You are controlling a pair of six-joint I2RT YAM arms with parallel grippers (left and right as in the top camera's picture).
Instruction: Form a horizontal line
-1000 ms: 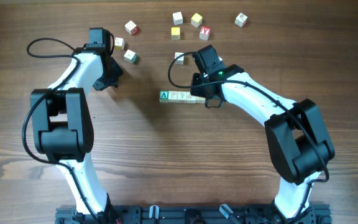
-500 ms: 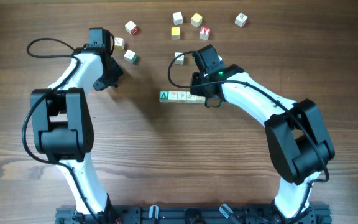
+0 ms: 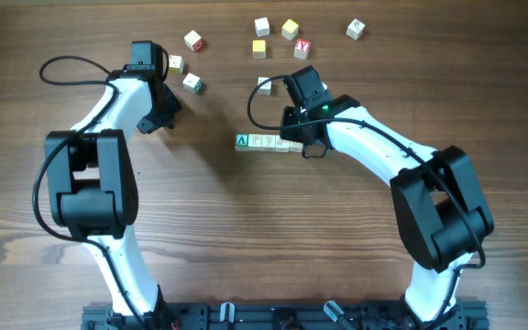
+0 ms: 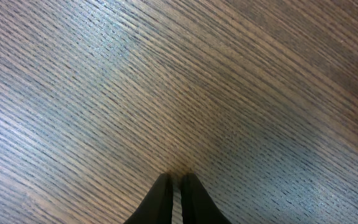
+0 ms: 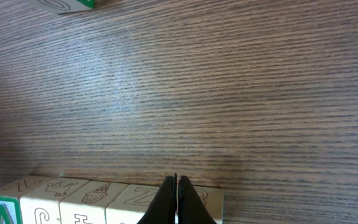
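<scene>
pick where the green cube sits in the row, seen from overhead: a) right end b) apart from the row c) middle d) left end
d, the green cube is the leftmost cube of the row, touching its pale neighbour.

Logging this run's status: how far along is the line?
Done: row of about five cubes touching, green cube at one end. In hand: right claw, shut, at the row's other end; left claw shut over bare table. Left: maybe adding the loose cubes farther back.
</scene>
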